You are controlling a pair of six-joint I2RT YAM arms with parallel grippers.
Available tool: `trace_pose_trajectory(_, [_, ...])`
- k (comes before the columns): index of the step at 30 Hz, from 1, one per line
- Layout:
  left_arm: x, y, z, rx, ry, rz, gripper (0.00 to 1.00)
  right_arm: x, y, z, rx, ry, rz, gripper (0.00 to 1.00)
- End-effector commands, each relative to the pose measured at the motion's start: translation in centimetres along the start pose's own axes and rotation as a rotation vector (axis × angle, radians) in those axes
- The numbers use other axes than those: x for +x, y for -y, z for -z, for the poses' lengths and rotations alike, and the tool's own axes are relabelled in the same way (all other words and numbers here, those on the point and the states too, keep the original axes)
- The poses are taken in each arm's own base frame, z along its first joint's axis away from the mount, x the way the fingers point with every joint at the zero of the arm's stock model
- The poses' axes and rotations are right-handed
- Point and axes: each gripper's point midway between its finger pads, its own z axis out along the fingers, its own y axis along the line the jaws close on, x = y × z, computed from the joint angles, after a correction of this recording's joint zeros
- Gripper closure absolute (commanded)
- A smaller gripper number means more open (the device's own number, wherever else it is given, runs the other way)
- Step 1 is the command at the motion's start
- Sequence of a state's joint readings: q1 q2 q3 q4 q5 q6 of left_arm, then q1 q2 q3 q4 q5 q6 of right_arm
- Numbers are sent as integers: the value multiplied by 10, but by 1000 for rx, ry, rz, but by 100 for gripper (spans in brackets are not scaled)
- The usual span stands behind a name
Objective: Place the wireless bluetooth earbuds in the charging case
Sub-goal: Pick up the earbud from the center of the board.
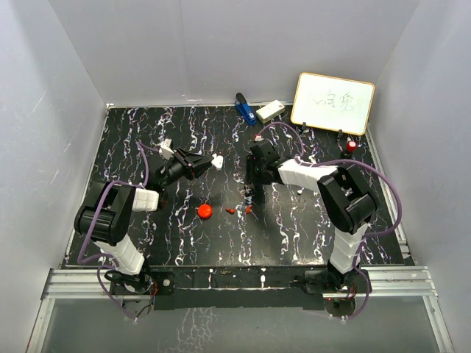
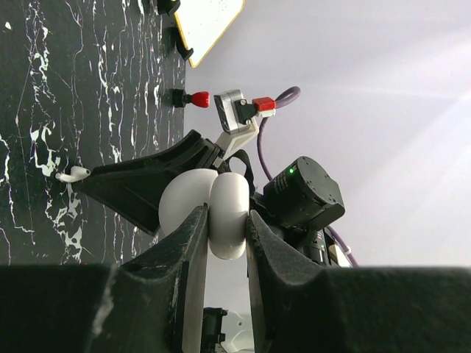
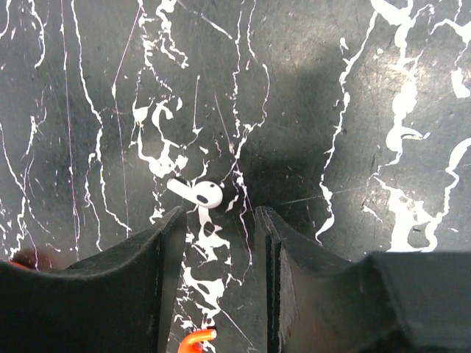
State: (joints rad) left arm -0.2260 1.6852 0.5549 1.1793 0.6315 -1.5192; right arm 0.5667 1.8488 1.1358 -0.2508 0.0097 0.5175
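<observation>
My left gripper (image 1: 200, 165) is shut on an open white charging case (image 2: 221, 209) and holds it above the table; the case also shows in the top view (image 1: 217, 159). My right gripper (image 3: 221, 217) is open and points down at the table. A white earbud (image 3: 197, 193) lies just beyond its left fingertip, outside the gap. It also shows in the left wrist view (image 2: 72, 175). A red earbud (image 3: 193, 340) lies between the fingers, further back. Small red earbuds (image 1: 232, 211) lie by a round red case (image 1: 204, 211).
A whiteboard (image 1: 333, 103) stands at the back right with a red-capped marker (image 1: 352, 145) below it. A blue object (image 1: 243, 108) and a small white box (image 1: 270, 110) lie at the back edge. White walls enclose the table.
</observation>
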Motion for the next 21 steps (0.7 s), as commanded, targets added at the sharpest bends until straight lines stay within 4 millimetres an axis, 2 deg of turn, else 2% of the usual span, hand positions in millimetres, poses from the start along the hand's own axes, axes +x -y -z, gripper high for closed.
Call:
trace_pose_trajectory(1, [2,21,6,68,-3,-54,100,-28,-11,-2,4,79,-33,61])
trace_pose_trajectory(12, [2,19,9,71,-1,-49,100,-26,-19,-10,-1,59,-92,67])
trace_pose_trajectory(21, [1,20,12,79,0,-45,100,-16,-16,-17,77,24,-81,70])
